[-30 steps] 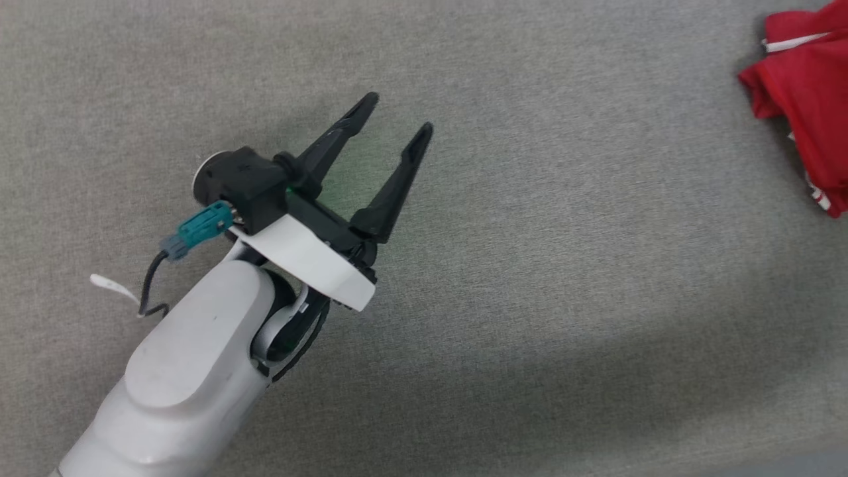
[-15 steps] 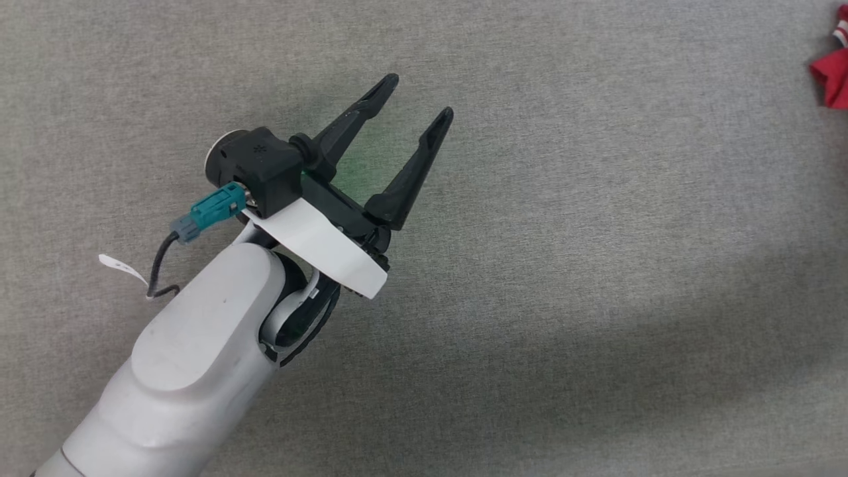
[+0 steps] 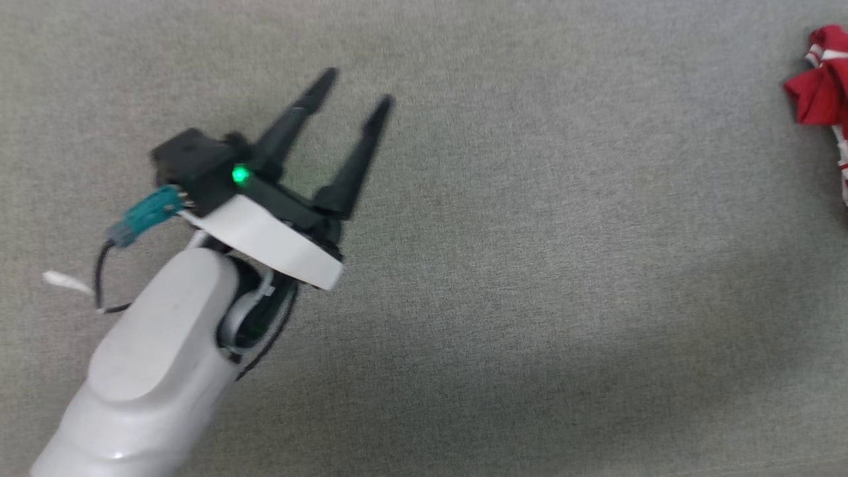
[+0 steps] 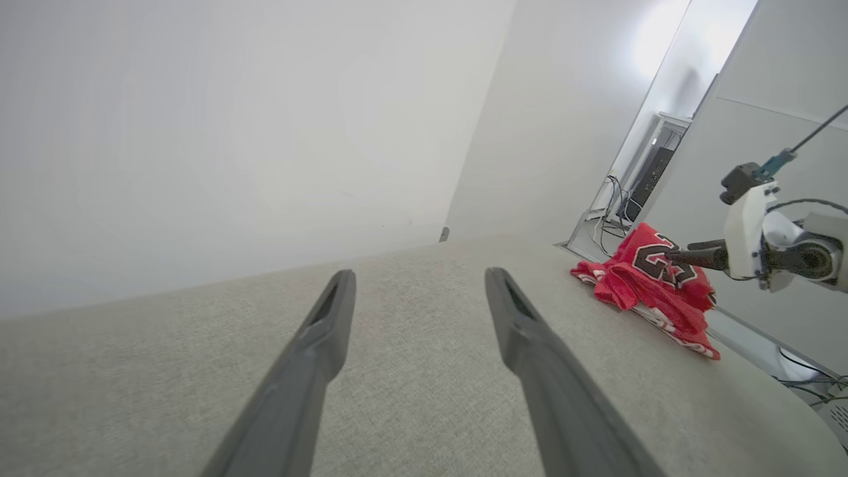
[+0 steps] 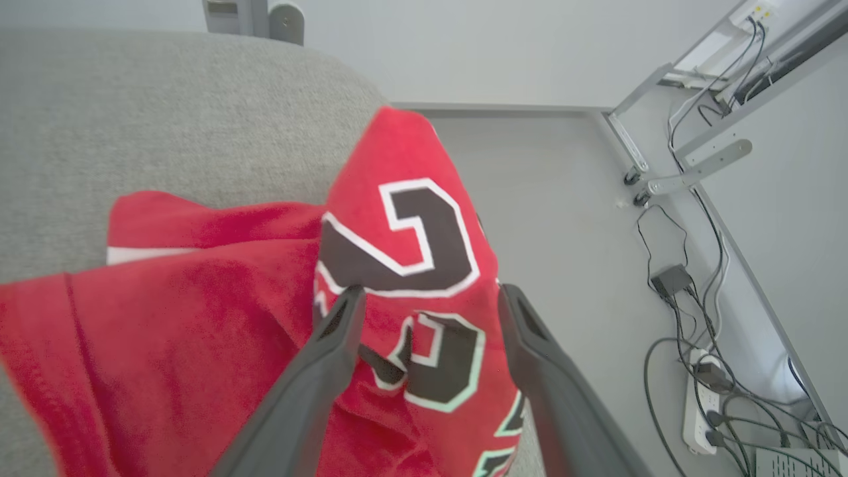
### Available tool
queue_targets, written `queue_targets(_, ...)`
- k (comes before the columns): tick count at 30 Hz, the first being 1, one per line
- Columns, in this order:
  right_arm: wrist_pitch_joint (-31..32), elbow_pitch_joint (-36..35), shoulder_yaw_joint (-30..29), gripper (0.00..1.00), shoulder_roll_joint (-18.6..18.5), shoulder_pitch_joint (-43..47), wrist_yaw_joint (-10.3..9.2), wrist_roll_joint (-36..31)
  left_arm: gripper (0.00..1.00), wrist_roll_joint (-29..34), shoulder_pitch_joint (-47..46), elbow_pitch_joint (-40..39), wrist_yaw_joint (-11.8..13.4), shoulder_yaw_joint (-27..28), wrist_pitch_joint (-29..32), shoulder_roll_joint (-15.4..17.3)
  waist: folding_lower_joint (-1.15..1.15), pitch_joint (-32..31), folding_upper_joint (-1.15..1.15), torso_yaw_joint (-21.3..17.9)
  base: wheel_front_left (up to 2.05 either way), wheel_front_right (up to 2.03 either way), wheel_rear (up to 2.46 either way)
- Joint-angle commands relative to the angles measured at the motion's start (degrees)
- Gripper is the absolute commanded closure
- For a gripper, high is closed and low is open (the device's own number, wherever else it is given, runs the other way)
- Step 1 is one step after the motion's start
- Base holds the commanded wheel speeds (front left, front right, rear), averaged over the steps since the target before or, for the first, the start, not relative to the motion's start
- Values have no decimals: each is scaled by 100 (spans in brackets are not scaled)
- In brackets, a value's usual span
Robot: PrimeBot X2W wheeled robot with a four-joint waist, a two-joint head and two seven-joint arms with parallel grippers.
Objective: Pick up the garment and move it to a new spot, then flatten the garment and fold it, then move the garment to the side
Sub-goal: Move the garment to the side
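The garment (image 3: 818,99), red with white trim, lies crumpled at the far right edge of the head view. In the left wrist view the garment (image 4: 652,285) is bunched near the surface's right edge, and my right gripper (image 4: 689,255) reaches into it from the right. My right gripper (image 5: 430,290) has its fingers spread wide, either side of a raised fold of the garment (image 5: 199,311) that bears a black-and-white number. My left gripper (image 3: 356,87) hangs open and holds nothing, well left of the garment. Its fingers (image 4: 331,331) point over bare grey fabric.
A grey fabric surface (image 3: 530,265) spreads under both arms, with its rounded edge close beside the garment. Beyond that edge lie the floor, a tangle of cables (image 5: 702,371) and a metal frame leg (image 5: 695,169). A white wall (image 4: 232,132) rises behind the surface.
The head picture has shifted. My left gripper stays open, sits further left in the view and is blurred by motion. Less of the garment shows at the right edge than a second ago.
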Motion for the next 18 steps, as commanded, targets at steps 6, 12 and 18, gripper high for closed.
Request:
queue_targets(6,-373,102,108,0,131,7,-15,202,0,194,508,-154,-19,638,-27,89,0,-395,0,50,0,0,0)
queue_targets(12,-734,244,434,0,235,169,-15,547,0,419,1032,-292,-19,1172,-27,57,0,-751,0,159,0,0,0)
queue_targets(18,-1237,329,1072,0,482,439,-15,1079,0,606,1625,-334,-19,1711,-27,13,0,-1169,0,250,0,0,0)
